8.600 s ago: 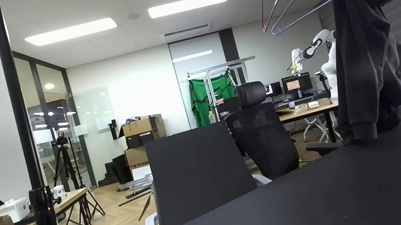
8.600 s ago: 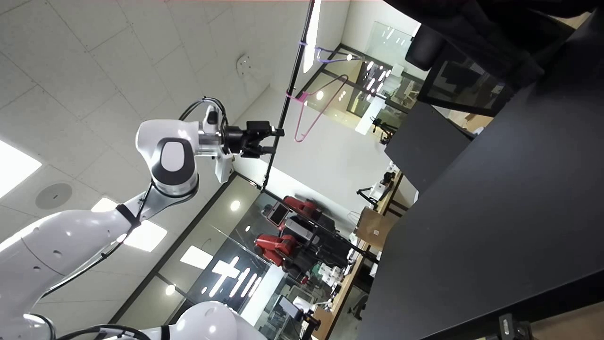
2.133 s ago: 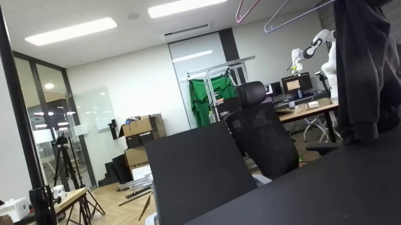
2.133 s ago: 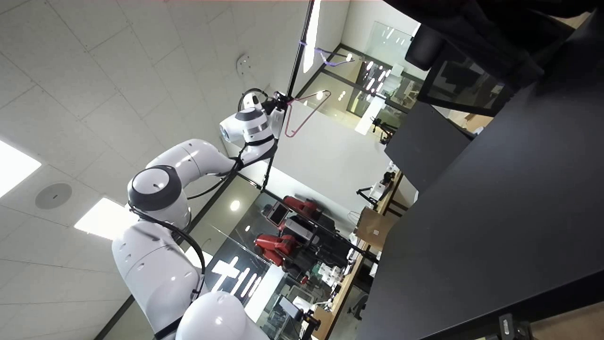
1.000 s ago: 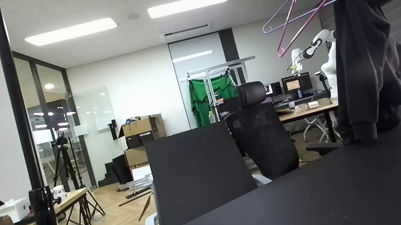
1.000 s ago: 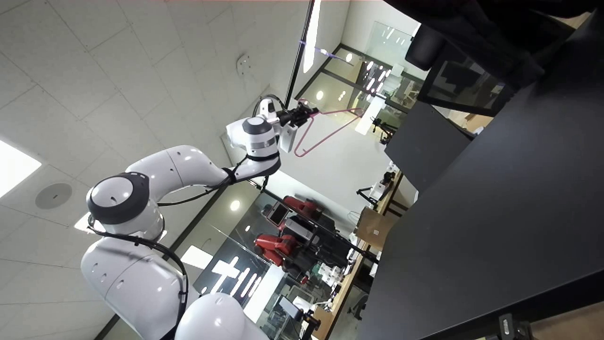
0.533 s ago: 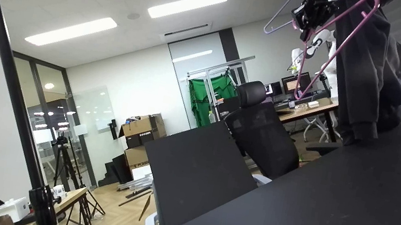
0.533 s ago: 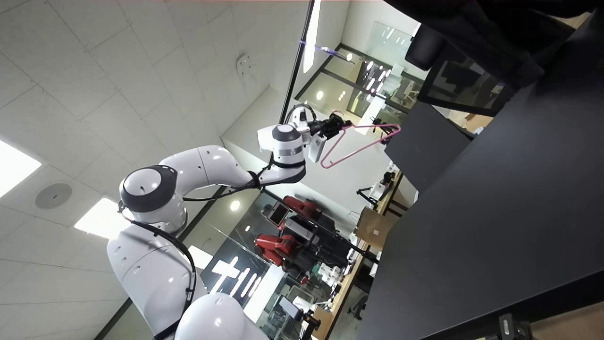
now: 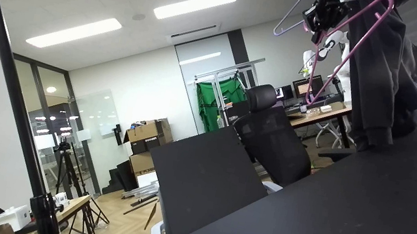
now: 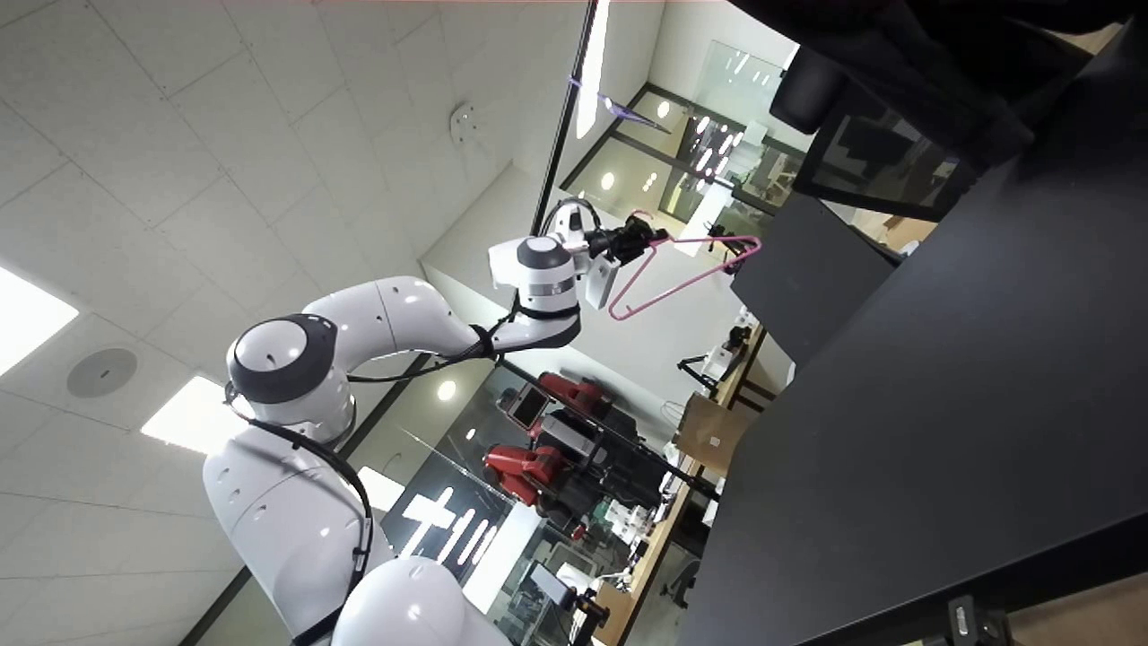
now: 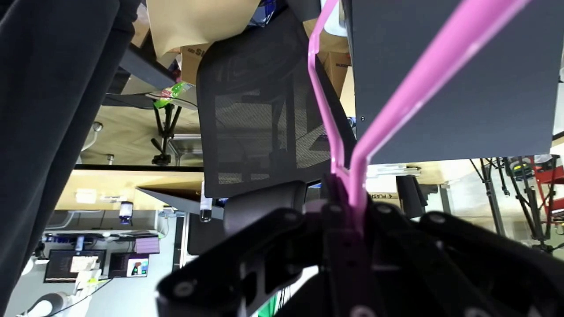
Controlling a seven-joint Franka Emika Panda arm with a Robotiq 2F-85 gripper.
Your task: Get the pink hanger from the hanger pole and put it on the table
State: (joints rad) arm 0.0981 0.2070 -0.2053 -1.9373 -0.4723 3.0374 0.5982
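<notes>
In both exterior views my gripper [image 10: 662, 235] [image 9: 317, 35] is shut on the pink hanger [image 10: 689, 284] near its neck, below the hook. The wrist view confirms it: two pink bars of the pink hanger [image 11: 407, 97] spread out from between the closed fingers of the gripper [image 11: 350, 193]. The triangle hangs tilted in the air, and the hook shows apart from the black hanger pole [image 10: 563, 126]. Well below the hanger lies the black table [image 10: 942, 422] [image 9: 343, 226], with a gap between them.
A purple hanger [image 10: 630, 113] hangs on the pole farther along, behind the gripper. Dark clothing hangs at the table's far side. Beyond the table edge stand a dark grey panel [image 9: 206, 176] and a black mesh chair [image 9: 273, 141].
Earlier the pink hanger hung on the pole with the gripper open beside it. The gripper then closed on it and carried it off the pole toward the table side. Over the last half second it barely moves.
</notes>
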